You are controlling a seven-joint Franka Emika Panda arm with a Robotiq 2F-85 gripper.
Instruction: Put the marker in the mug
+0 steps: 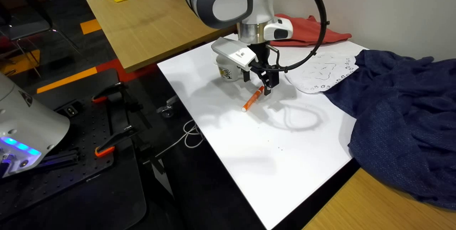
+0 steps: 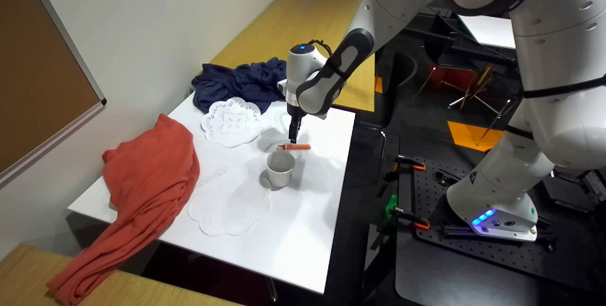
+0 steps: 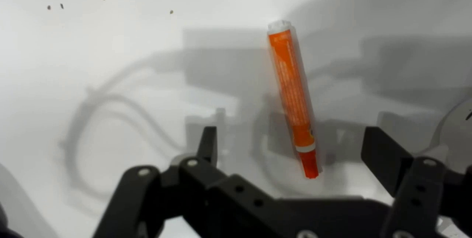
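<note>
The orange marker (image 1: 253, 99) lies flat on the white table, and it also shows in an exterior view (image 2: 299, 147) and in the wrist view (image 3: 291, 87). Its red cap end points toward my gripper. My gripper (image 3: 290, 131) is open and empty above the table, with its fingers apart on either side of the marker's cap end, touching nothing. The gripper also shows in both exterior views (image 1: 257, 83) (image 2: 293, 136). The whitish mug (image 2: 280, 177) stands upright close beside the marker. In an exterior view the mug (image 1: 228, 71), with a flower print, is partly hidden behind the gripper.
A white table (image 1: 245, 173) bears everything. White doilies (image 2: 233, 122) lie beside the mug and marker. A red cloth (image 2: 156, 168) and a dark blue cloth (image 1: 402, 126) lie along the wall side. A black cable loops beside the wrist.
</note>
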